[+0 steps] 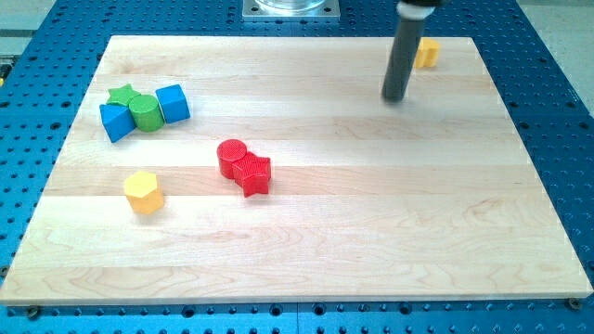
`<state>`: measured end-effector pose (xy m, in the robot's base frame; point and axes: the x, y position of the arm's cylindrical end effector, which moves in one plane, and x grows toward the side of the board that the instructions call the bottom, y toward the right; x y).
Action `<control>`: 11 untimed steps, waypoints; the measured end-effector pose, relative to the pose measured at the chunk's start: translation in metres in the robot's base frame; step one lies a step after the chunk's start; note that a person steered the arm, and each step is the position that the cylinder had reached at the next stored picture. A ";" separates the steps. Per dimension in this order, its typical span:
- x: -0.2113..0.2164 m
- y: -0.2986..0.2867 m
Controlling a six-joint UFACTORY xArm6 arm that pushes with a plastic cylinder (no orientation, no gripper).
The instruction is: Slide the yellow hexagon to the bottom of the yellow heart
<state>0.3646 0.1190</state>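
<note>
Rod stands at the view's top right, my tip resting on the surface; it carries no jaws, so none stand apart or together. The yellow heart sits just beside the rod, partly hidden. The yellow hexagon lies well apart at lower left. Red cylinder touches red star. Green star, green cylinder and two blue blocks cluster upper left.

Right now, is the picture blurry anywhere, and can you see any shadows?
In the camera view, the blocks look sharp: the yellow hexagon and red star have crisp edges. Soft light leaves only small, faint shadows beside them. My tip is slightly soft-edged. The yellow heart is partly hidden behind the rod.
</note>
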 end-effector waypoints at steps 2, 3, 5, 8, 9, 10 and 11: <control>0.223 -0.134; 0.224 -0.236; 0.177 -0.295; 0.086 -0.276; 0.075 -0.232; 0.049 -0.213; 0.049 -0.260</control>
<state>0.4136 -0.1406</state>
